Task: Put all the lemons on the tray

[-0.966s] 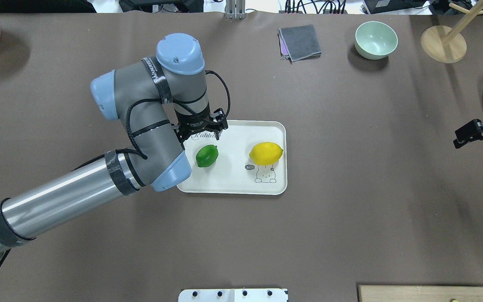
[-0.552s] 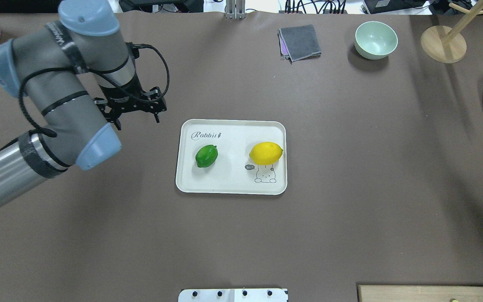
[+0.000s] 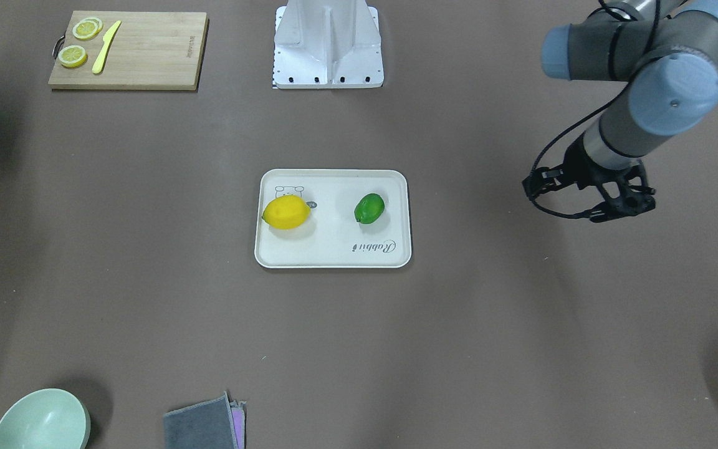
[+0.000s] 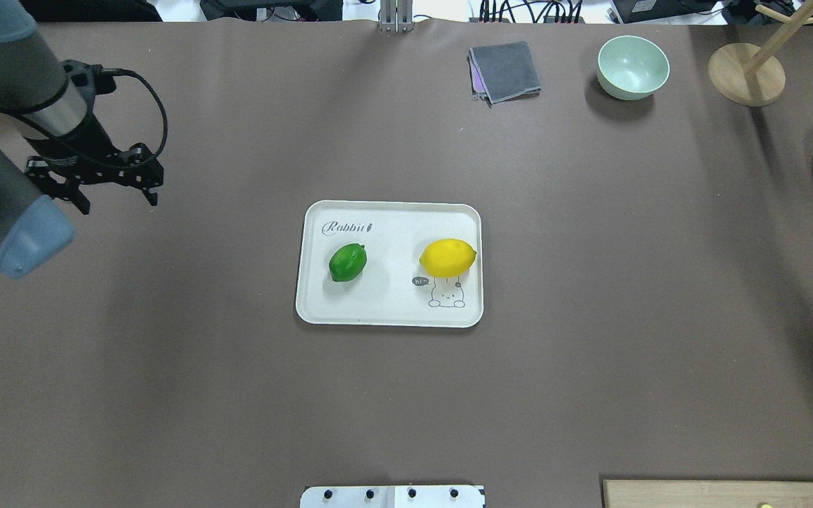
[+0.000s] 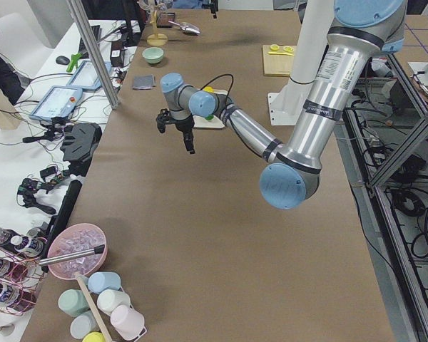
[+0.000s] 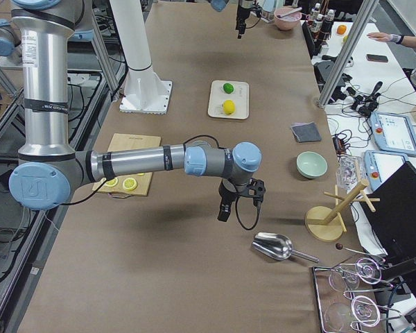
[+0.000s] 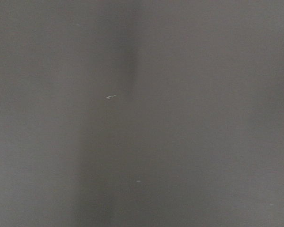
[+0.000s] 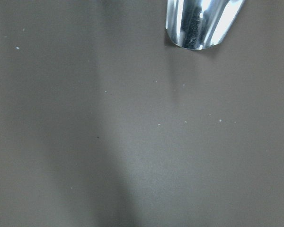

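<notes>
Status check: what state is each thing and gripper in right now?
yellow lemon: resting on tray, free
green lemon: resting on tray, free
tray: lying flat, holds both lemons
left gripper: open, empty, away from tray
right gripper: open
bowl: upright, empty

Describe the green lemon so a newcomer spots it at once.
Mid-table lies an off-white tray with a rabbit drawing. Two fruits rest on it; the green lemon lies by the "Rabbit" script, smaller and glossy green, unlike the yellow lemon beside the drawing.
</notes>
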Controlling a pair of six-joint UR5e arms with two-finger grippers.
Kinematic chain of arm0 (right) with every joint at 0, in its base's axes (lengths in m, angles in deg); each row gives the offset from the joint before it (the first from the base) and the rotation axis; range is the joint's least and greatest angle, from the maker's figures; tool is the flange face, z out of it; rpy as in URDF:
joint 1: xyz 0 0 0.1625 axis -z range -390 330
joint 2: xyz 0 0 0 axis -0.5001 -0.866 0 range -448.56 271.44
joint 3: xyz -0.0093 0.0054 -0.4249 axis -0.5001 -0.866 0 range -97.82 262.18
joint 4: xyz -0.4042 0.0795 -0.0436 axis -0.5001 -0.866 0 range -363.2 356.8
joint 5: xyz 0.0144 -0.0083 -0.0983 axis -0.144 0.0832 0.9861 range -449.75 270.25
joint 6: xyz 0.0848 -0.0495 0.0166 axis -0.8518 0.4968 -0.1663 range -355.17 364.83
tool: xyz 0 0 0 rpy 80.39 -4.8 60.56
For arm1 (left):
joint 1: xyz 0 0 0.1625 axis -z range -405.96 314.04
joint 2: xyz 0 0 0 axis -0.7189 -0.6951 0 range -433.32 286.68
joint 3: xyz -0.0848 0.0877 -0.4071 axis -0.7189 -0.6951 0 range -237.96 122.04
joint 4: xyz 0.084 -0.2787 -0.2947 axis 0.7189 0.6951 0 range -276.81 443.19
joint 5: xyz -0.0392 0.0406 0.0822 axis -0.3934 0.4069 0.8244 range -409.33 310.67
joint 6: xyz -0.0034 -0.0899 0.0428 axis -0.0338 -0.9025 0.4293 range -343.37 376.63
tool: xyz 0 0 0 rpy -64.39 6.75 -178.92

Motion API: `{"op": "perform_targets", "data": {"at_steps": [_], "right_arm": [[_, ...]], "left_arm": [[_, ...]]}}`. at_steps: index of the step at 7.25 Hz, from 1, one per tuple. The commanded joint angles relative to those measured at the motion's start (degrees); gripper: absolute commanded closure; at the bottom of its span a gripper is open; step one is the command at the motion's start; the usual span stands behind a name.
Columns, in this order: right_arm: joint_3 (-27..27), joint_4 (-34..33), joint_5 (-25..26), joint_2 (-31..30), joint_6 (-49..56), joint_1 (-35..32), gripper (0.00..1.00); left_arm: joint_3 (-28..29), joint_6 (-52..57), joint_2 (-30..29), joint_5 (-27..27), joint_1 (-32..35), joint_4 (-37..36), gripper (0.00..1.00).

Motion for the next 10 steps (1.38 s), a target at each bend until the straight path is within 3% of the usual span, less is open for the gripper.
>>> {"op": "perform_targets", "data": {"at_steps": [1,3,5,8,10], "right_arm": [[-2.6,0.4,2.5,0.2,6.1,-2.9,0.01],[-3.0,0.2,2.3,-0.4,6.9,-5.5,0.01],[-2.4,0.0,1.7,-4.8,9.7,-6.9,0.02],[-1.5,-0.1,1.8,-6.3,10.6,-7.1,0.02],[-1.5,-0.1,1.8,-6.4,10.6,-7.1,0.02]], "left_arm": [[-1.8,11.8,7.7,-0.8,5.9,0.6,0.02],[-2.7,17.5,12.4,-2.2,8.2,0.8,0.02],[-2.4,21.9,15.5,-3.5,11.2,2.1,0.02],[-2.3,37.4,23.0,-5.8,20.3,2.1,0.02],[-4.0,38.3,26.9,-5.7,23.3,2.1,0.02]]}}
